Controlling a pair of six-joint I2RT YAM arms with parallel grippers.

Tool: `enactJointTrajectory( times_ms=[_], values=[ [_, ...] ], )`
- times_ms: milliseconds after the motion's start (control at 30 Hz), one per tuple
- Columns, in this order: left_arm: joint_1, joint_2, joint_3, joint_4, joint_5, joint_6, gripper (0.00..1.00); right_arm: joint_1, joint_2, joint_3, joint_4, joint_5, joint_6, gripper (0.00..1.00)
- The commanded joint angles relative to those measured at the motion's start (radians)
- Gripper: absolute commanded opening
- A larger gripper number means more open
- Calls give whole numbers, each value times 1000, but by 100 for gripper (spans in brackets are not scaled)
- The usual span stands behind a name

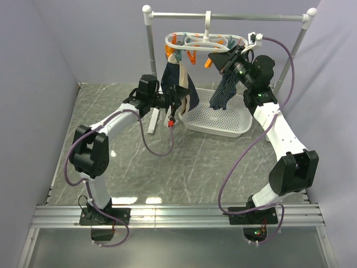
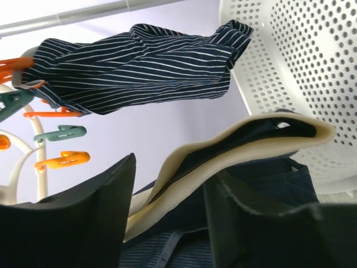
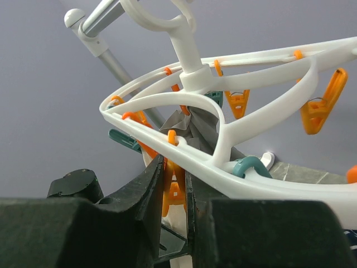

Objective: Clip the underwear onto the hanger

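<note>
The white hanger [image 1: 206,40] hangs by its hook from the rail, with orange and teal clothespins around it. The navy underwear [image 1: 177,78] with its beige waistband [image 2: 251,137] hangs below the hanger's left side. My left gripper [image 1: 174,109] is at its lower part. In the left wrist view the waistband runs between the left gripper's [image 2: 175,173] jaws, which still stand apart, with a gap beside one finger. My right gripper [image 1: 215,60] is up at the hanger [image 3: 251,61]. The right gripper [image 3: 174,167] is shut on an orange clothespin [image 3: 175,190].
A navy pinstriped cloth [image 1: 224,92] hangs from the hanger's right side over the white perforated basket [image 1: 220,120]. The grey rail stand [image 1: 234,17] carries the hanger. A grey cloth [image 3: 195,125] hangs at the hanger's left end. Purple walls close in both sides.
</note>
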Motion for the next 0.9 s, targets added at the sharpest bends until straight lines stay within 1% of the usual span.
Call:
enactJointTrajectory(
  times_ms=[0, 33, 67, 100, 133, 200, 233, 267, 300, 333, 367, 433, 500, 533, 600, 667, 700, 767, 867],
  values=[
    [-6, -7, 69, -118, -39, 610, 53, -5, 2, 47, 42, -36, 7, 0],
    [-8, -7, 81, -146, -50, 609, 47, -6, 4, 47, 40, -34, 8, 0],
    [-9, -4, 124, -183, -64, 596, 44, -8, 4, 49, 40, -34, 8, 0],
    [-11, -1, 145, -261, -67, 581, 42, -7, 4, 49, 42, -36, 10, 0],
    [-12, -1, 161, -278, -71, 537, 36, -8, 5, 49, 43, -36, 11, 0],
    [-20, -5, 185, -284, -79, 485, 29, -8, 5, 49, 45, -36, 11, 0],
    [-25, -5, 201, -329, -87, 449, 18, -7, 5, 47, 45, -36, 11, 0],
    [-34, -5, 218, -343, -105, 425, 12, -6, 5, 47, 45, -36, 13, 0],
    [-40, -7, 241, -350, -116, 393, 7, -8, 5, 47, 46, -38, 13, 0],
    [-46, -8, 247, -347, -122, 321, 2, -8, 7, 47, 46, -39, 14, 0],
    [-57, -11, 253, -340, -127, 282, 0, -7, 7, 47, 48, -39, 14, 0],
    [-71, -21, 267, -340, -162, 186, 0, -8, 7, 47, 49, -41, 17, 0],
    [-88, -22, 293, -367, -197, 133, 0, -8, 8, 49, 52, -42, 19, 0],
    [-94, -22, 301, -376, -206, 72, 0, -8, 8, 49, 52, -42, 19, 0],
    [-114, -15, 342, -406, -251, 14, 0, -8, 7, 50, 52, -42, 21, 0],
    [-134, -2, 394, -426, -281, -77, 0, -8, 8, 49, 54, -42, 19, 0],
    [-143, 11, 411, -420, -326, -164, 0, -7, 7, 49, 55, -45, 18, 0],
    [-169, 44, 463, -435, -380, -212, 0, -7, 7, 46, 55, -44, 17, 0],
    [-187, 59, 475, -438, -446, -240, 0, -8, 7, 50, 52, -45, 14, 0]
  ],
)
